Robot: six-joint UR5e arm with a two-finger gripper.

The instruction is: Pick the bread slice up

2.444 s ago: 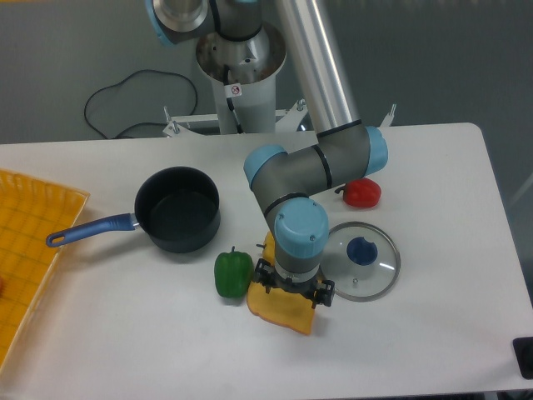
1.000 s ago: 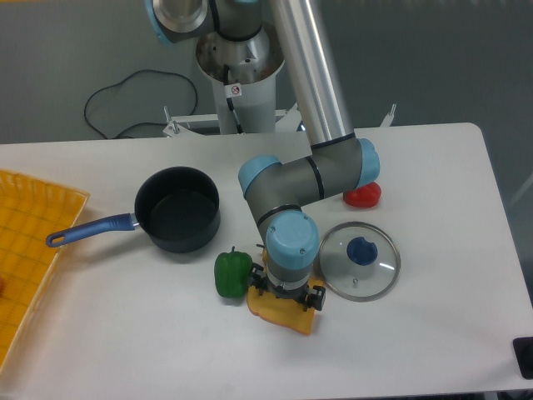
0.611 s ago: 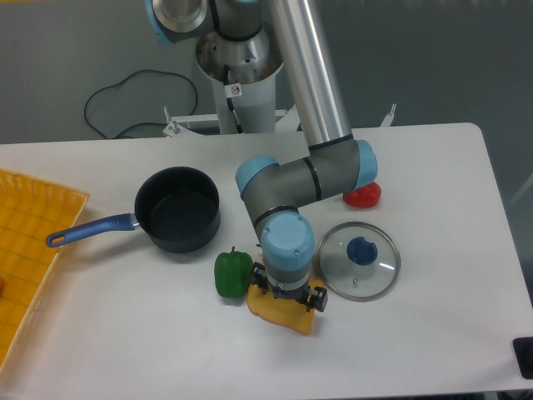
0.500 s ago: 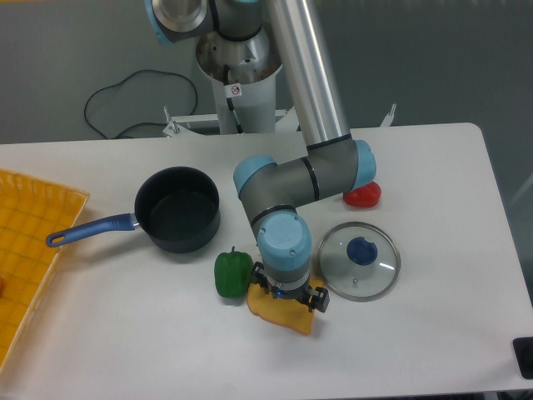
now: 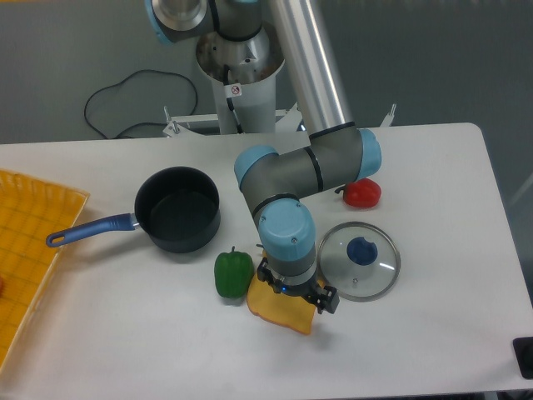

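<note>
White table under grey backdrop, black cable looped to the camera-left of the arm's base. Gripper hanging low from the blue wrist cap, right over the bread slice, black finger hardware showing at both sides of the wrist. Fingertips beneath the wrist housing, spread wide; cannot tell whether touching the slice. Bread slice lying flat directly below and slightly in front of the gripper, yellow-orange, its near corner poking out toward the camera. Green pepper just to the camera-left of the gripper, touching or nearly touching the slice's edge. Glass lid with a blue knob just to the camera-right of the gripper, flat on the table, close beside the slice. Red pepper farther back on the camera-right, beyond the lid, partly behind the arm's elbow. Dark saucepan with a blue handle off to the camera-left and behind the gripper, upright, handle pointing toward the yellow tray at the far camera-left edge, well apart from the gripper.
</note>
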